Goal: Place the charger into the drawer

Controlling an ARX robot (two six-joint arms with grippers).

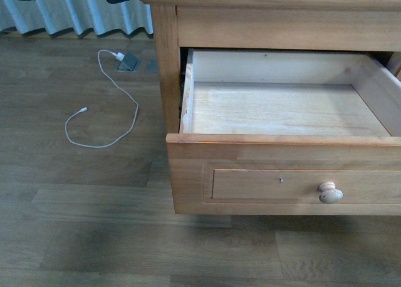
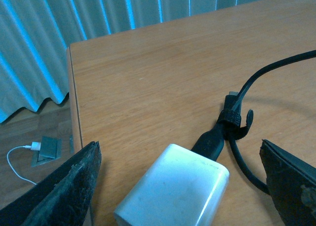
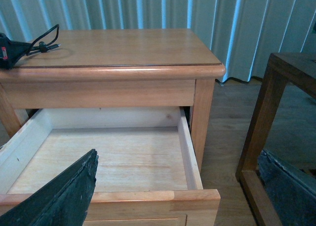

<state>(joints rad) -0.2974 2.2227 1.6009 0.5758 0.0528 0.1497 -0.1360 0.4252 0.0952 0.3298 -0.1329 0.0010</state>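
White plastic, the charger (image 2: 173, 189) lies flat on the tabletop (image 2: 148, 73) between the spread fingers of the left claw (image 2: 178, 146). The claw straddles it without touching, apparently lined up for a grasp. The charger's black cable (image 2: 247, 88) loops away just beyond. The right claw (image 3: 177, 154), likewise spread and holding nothing, hangs in front of the drawer (image 3: 123, 157), which stands open and empty, ready to receive the charger. A thin white cable (image 1: 100, 121) lies on the floor, well off.

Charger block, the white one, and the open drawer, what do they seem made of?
The small white rectangular charger block looks like smooth matte plastic, evenly coloured with rounded edges. The honey-coloured open drawer looks like varnished wood with visible grain; its paler inside seems unfinished.
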